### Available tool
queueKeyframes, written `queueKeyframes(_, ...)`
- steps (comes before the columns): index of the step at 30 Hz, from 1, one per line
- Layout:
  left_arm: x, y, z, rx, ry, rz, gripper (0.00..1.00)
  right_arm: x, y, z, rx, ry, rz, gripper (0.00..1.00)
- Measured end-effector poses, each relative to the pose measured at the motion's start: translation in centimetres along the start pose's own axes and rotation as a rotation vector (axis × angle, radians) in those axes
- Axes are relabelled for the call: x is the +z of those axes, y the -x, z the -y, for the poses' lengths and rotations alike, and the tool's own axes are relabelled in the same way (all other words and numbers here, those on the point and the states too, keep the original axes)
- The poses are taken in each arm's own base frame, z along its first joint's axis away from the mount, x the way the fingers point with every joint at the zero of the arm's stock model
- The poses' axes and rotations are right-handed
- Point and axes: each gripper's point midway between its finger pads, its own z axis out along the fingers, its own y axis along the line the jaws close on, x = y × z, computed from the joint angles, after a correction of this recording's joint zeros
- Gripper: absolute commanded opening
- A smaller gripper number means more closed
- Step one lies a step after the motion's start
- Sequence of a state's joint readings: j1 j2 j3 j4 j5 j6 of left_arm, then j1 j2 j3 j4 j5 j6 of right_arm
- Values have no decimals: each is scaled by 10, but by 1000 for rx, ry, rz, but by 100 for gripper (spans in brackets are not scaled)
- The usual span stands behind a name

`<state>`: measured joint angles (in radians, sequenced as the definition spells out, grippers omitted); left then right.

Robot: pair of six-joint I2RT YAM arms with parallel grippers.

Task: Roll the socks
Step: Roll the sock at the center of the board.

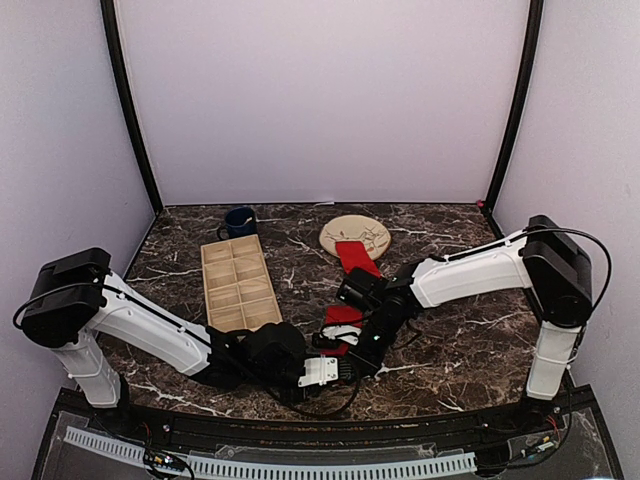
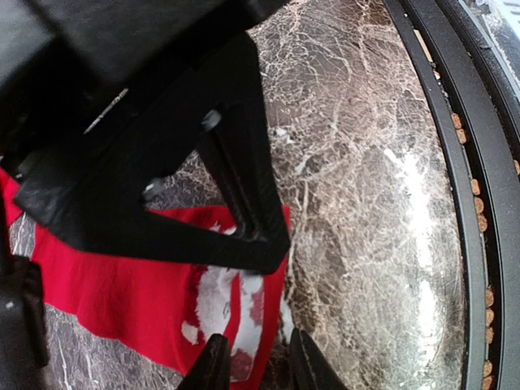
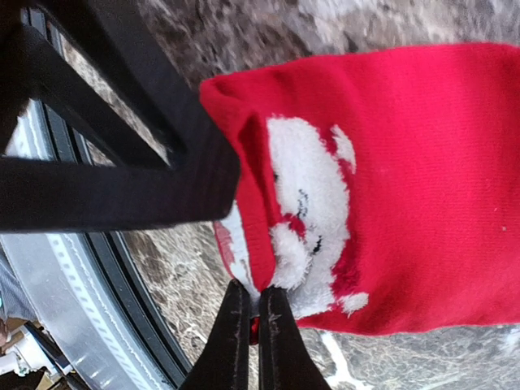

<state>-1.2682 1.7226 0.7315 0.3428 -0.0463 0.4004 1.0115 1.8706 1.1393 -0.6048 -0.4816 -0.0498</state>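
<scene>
Hold the right gripper pinched shut on the near hem of the two bright red fabric socks with white markings, laid from the near rim of the round beige plate toward the bench's near edge. Close the left gripper, narrowly parted astride that hem's corner and clamping nothing yet, before turning. Roll tightly toward the plate, both layers together, without dragging. Below, glossy dark brown marbled bench, probably slippery under cloth; plain lilac walls around; a wooden compartment tray and dark blue mug toward the far left.
</scene>
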Motion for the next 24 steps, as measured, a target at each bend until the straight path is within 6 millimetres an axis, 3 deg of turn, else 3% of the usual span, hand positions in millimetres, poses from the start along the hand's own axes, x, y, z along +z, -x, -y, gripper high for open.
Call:
queueKeyframes(6, 1, -3, 1, 0, -5, -8, 28, -4, 9, -2, -11, 1, 17, 0)
queueKeyframes(24, 7, -13, -5, 21, 50, -52, 21, -4, 7, -6, -20, 23, 9, 0)
